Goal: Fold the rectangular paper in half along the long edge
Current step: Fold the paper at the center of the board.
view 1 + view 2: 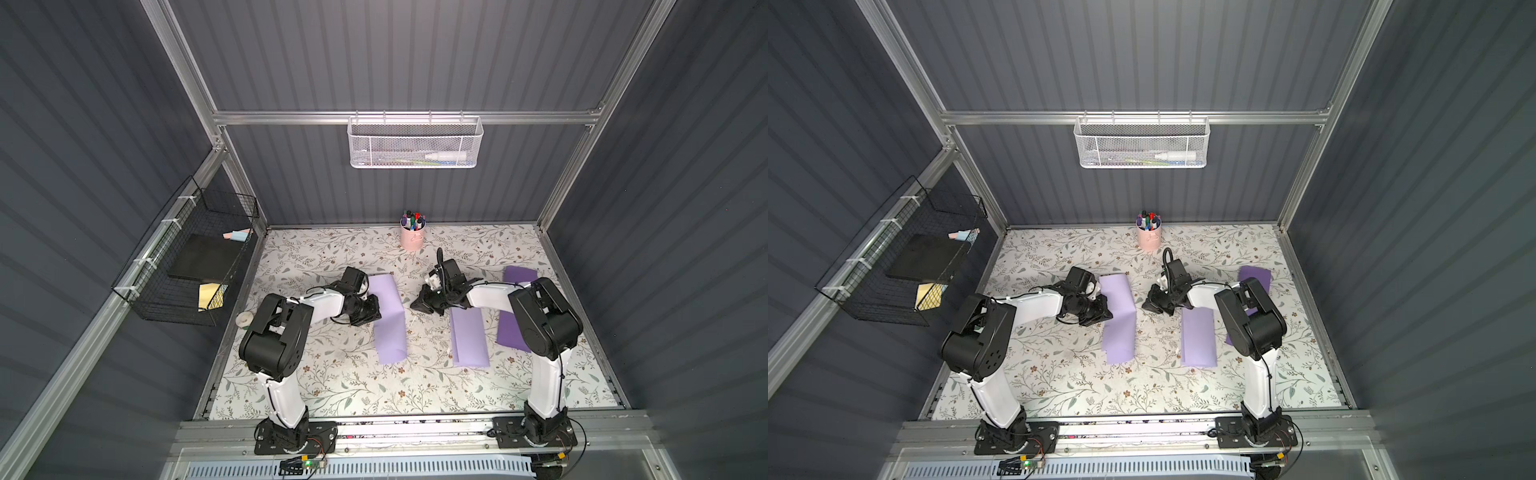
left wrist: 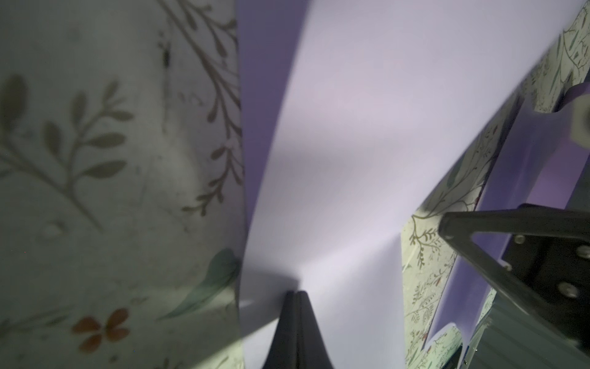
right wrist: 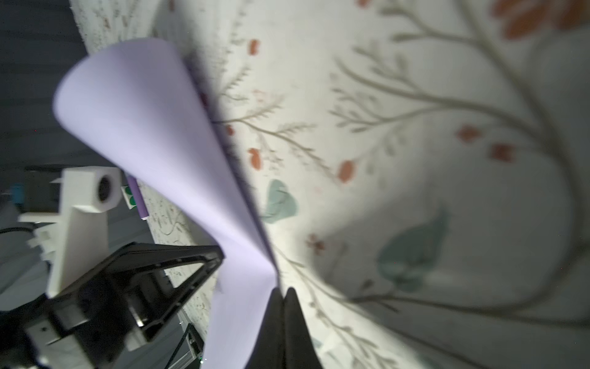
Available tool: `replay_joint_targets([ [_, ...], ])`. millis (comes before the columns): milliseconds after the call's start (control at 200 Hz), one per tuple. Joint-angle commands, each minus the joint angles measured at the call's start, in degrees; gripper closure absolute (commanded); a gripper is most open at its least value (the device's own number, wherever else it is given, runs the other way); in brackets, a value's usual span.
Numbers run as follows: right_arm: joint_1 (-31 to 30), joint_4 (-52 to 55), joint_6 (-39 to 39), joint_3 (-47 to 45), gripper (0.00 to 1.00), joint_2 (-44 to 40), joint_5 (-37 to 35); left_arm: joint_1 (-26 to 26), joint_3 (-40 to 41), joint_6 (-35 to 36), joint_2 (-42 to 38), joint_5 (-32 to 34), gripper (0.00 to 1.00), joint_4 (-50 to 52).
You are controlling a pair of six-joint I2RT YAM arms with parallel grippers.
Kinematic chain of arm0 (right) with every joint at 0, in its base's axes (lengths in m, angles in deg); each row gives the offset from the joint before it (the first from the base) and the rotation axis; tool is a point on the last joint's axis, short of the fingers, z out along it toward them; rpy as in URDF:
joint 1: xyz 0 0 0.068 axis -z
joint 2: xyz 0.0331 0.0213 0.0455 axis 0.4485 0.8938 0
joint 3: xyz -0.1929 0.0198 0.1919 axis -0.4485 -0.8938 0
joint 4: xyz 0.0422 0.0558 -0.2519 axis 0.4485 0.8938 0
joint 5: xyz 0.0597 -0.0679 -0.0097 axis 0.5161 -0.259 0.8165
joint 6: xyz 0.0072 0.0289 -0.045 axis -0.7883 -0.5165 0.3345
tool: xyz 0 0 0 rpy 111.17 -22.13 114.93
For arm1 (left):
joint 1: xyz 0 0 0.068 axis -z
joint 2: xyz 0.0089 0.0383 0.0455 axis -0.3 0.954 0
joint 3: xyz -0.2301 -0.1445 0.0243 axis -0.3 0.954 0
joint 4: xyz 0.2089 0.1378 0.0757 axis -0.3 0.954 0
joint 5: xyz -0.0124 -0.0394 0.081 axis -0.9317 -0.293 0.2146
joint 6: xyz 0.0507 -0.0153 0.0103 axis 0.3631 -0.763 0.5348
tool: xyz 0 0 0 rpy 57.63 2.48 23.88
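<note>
The lavender rectangular paper [image 1: 388, 320] [image 1: 1119, 324] lies folded over on the floral table, its upper layer bulging loosely. My left gripper [image 1: 376, 306] [image 2: 297, 292] is shut, its tips resting on top of the paper [image 2: 351, 143] near its left long side. My right gripper [image 1: 413, 306] [image 3: 282, 289] is also shut. Its tips sit at the paper's right long side, where the curled sheet [image 3: 153, 127] narrows down to them. Nothing shows between either pair of jaws.
A folded lavender sheet [image 1: 469, 338] and a darker purple sheet [image 1: 513, 328] lie to the right, partly under the right arm. A pink cup of markers [image 1: 411, 239] stands at the back. A tape roll [image 1: 245, 319] sits by the left edge, below a black wire basket [image 1: 187, 266].
</note>
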Motion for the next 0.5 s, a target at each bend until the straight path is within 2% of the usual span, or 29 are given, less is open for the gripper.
replay_joint_targets([
  [0, -1.9, 1.3, 0.9, 5.7, 1.0, 4.0, 3.1, 0.2, 2.3, 1.2, 3.0, 5.6, 1.0, 5.7],
  [335, -1.2, 0.8, -1.5, 7.4, 1.0, 11.1, 2.2, 0.1, 2.1, 1.5, 3.0, 5.2, 1.0, 5.6],
  [495, 2.0, 1.4, -0.8, 2.5, 1.0, 9.6, 0.3, 0.2, 2.4, 1.7, 2.3, 5.1, 1.0, 5.8],
])
